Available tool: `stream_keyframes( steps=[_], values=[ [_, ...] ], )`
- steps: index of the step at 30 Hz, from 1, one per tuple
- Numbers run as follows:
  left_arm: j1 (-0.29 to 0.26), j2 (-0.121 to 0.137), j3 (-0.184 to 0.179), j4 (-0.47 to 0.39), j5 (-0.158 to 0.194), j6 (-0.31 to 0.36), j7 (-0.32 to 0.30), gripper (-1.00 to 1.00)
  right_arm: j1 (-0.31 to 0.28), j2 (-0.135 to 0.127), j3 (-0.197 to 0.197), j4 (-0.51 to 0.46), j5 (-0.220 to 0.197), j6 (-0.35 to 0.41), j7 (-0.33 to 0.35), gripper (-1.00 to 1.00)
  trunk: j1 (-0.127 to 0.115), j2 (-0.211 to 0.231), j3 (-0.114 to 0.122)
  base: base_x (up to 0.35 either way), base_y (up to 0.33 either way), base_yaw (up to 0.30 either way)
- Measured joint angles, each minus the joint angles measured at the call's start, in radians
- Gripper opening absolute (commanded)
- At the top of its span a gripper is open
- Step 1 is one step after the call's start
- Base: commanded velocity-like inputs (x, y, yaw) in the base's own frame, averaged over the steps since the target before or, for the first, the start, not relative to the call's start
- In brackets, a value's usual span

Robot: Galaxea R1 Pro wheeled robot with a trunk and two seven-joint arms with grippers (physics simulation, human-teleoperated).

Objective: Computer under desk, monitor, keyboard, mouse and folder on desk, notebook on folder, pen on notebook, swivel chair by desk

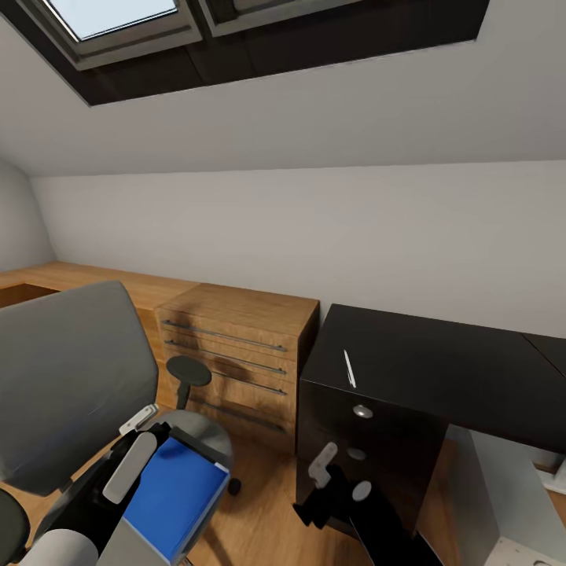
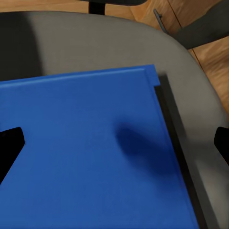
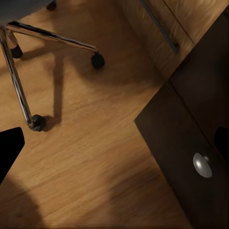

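Head view puts the swivel chair (image 1: 75, 385) at about 8 o'clock, its grey back tilted toward the camera and one black armrest (image 1: 189, 371) standing just beside the light-wood drawer unit (image 1: 236, 346). The folder (image 1: 174, 497) lies flat on the seat at 7 o'clock, its dark edge facing the bare wood floor (image 1: 259, 503) that runs between chair and desk (image 1: 440, 369). The desk fills the 3 to 4 o'clock side, its black top carrying a thin white pen (image 1: 349, 369) near the front corner, and its dark drawer front shows round silver knobs. A pale grey-white computer (image 1: 519, 503) sits low under the desk at 4 o'clock. The left gripper (image 2: 114, 143) hovers over the folder with its jaws spread wide, one dark fingertip near each side of the blue cover, touching nothing; the folder's long edge runs close to the seat rim. The right gripper (image 3: 114, 148) hangs wide open above the floor, between the chair's chrome base (image 3: 28, 71) and the desk's corner, holding nothing.
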Motion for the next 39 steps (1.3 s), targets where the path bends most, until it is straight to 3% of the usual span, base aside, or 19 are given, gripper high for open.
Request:
stream_keyframes(
  steps=[25,39],
  values=[
    [0.004,0.010,0.004,0.001,0.001,0.000,0.010,1.00,0.003,-0.012,0.010,0.094,0.018,-0.051,0.000,1.00,0.000,0.000,0.000,0.057,0.034,0.000],
    [0.000,0.044,0.004,-0.010,-0.001,-0.001,0.049,1.00,0.003,-0.012,0.012,0.100,0.019,-0.058,-0.001,1.00,0.000,0.000,0.000,0.005,0.003,0.000]
  ],
)
